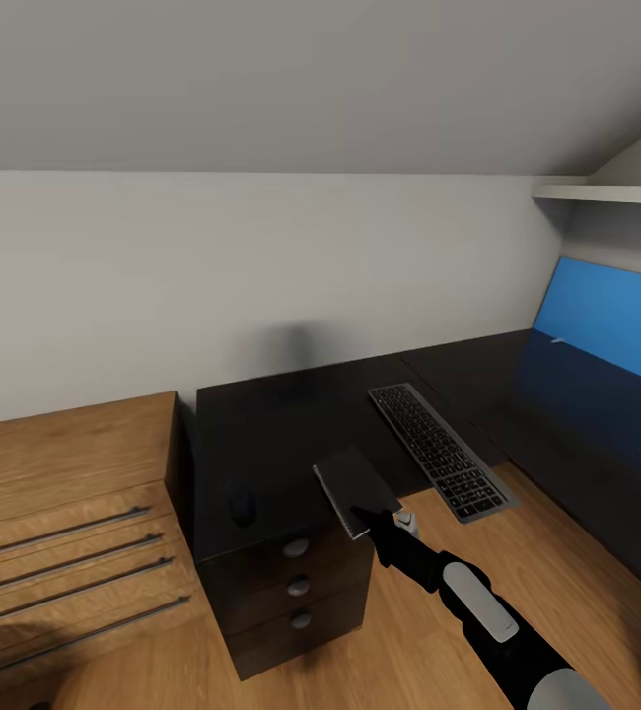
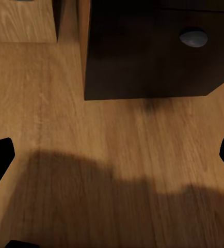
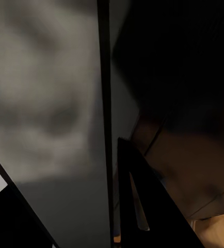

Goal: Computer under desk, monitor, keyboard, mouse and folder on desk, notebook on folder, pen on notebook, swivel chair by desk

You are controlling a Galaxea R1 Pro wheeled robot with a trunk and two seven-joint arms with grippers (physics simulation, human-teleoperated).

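Note:
A grey notebook with a darker border hangs tilted over the front edge of the glossy black desk, and my right gripper is shut on its near corner. Its cover is a blur close to the right wrist camera, beside one dark finger. The slim keyboard lies on the desk just right of the notebook. A small dark mouse sits near the desk's left front corner. The monitor with its bright blue screen stands at the desk's right end. My left gripper is open, low over the wood floor.
A black drawer unit with three round knobs stands under the desk's left end. Low oak drawers adjoin it on the left. A white shelf sits high on the right under the sloped ceiling. Wood floor lies before the desk.

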